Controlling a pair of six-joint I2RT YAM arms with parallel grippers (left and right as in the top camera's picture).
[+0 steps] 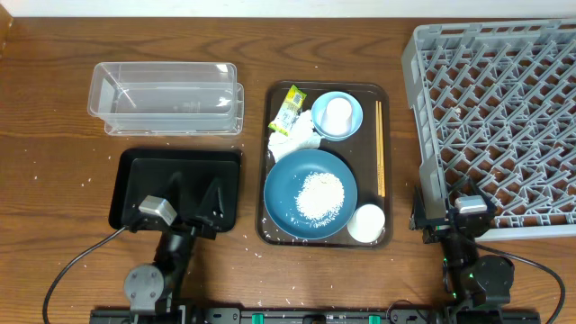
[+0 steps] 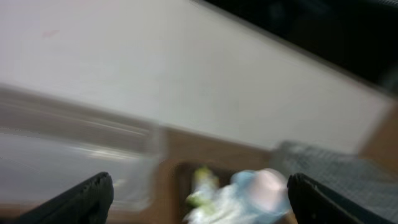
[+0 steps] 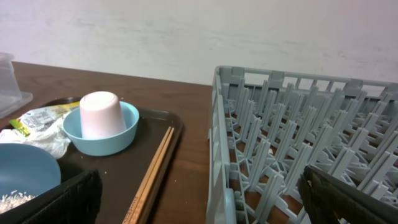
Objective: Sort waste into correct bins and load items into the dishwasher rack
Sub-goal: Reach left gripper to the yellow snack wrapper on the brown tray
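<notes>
While both the right hand [image 3: 199, 183], beside the grey dishwasher rack [image 3: 214, 137], and the left hand [image 2: 199, 186], over the black tray [image 1: 135, 175], hung spread wide and empty, the wooden chopsticks [image 3: 155, 163] lay along the right edge of the brown serving tray [image 1: 367, 157]. Light, stiff and thin, they looked best pinched together at mid-length.

Wooden table [image 1: 54, 90] carries clear box [image 1: 166, 97], black tray [image 1: 135, 175], brown tray [image 1: 367, 162], grey rack [image 1: 495, 108].
</notes>
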